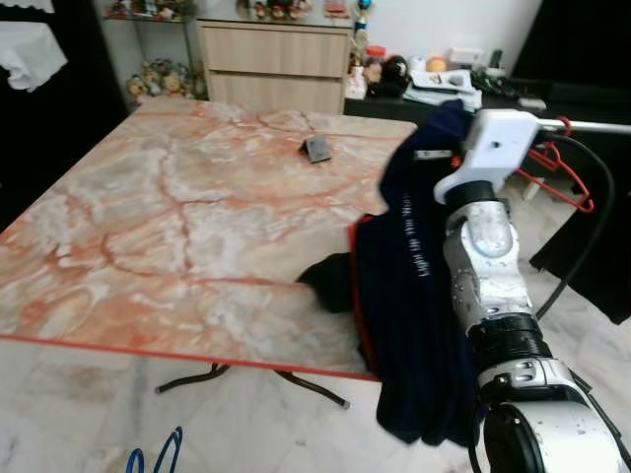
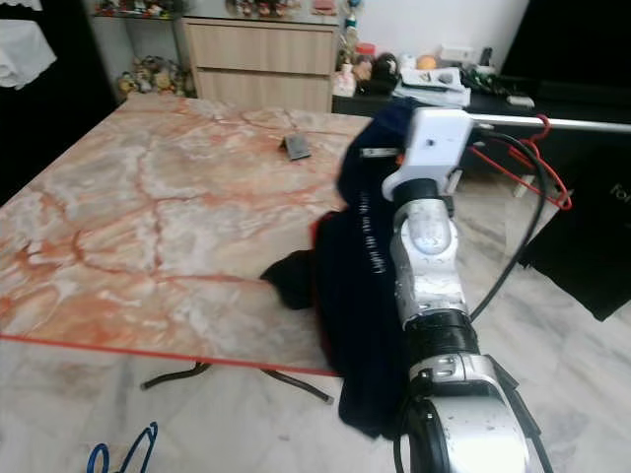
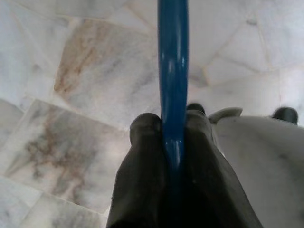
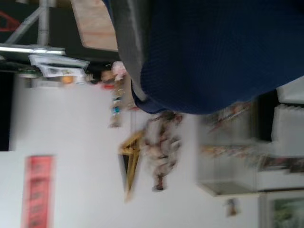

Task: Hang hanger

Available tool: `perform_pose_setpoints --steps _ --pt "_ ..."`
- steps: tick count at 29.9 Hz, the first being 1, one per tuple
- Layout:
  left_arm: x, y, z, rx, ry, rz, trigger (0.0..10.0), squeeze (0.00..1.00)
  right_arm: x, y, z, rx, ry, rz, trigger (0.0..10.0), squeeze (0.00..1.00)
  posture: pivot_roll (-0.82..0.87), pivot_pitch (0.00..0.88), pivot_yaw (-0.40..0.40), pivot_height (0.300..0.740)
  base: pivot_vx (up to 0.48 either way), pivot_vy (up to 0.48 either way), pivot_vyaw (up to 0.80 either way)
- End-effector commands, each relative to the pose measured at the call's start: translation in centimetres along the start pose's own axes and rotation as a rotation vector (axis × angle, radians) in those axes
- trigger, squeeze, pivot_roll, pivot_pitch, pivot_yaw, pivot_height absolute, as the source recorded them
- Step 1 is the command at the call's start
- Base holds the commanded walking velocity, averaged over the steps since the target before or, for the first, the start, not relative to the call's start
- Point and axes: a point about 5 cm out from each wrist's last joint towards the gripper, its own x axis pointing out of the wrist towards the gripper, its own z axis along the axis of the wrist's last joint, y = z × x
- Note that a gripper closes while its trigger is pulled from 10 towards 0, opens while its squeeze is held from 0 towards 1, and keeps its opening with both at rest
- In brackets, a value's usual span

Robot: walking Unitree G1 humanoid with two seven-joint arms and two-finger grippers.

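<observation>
Blue hanger [image 3: 173,85] sits pinched between my left gripper [image 3: 172,137] fingers, low at near left over the floor. Farther right, my raised right arm carries a navy garment [image 1: 414,296]; its grip I cannot tell.

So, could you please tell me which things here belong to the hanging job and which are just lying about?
Job:
- navy garment
- red hanger
- rail
- blue hanger
- left end effector
- right arm

Lying about:
- marble table
- small dark object
- wooden drawers
</observation>
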Motion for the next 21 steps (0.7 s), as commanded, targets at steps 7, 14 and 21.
perform_pose_setpoints --steps 7,14,21 --pt "-0.1 -0.8 -0.9 -0.002 0.054 -0.016 10.0 0.0 -2.6 3.2 -5.2 -0.04 0.244 0.27 10.0 0.0 -0.05 0.067 -0.021 0.74 0.0 0.0 0.0" --pt "-0.1 0.2 -0.8 -0.004 0.063 -0.009 10.0 0.0 -4.0 2.2 -7.8 0.005 0.411 0.215 10.0 0.0 -0.05 0.066 -0.022 0.74 0.0 0.0 0.0" --pt "-0.5 1.1 -1.4 -0.007 0.067 -0.001 10.0 0.0 -5.1 1.2 -9.0 0.01 0.477 0.123 10.0 0.0 -0.05 0.061 -0.023 0.74 0.0 0.0 0.0"
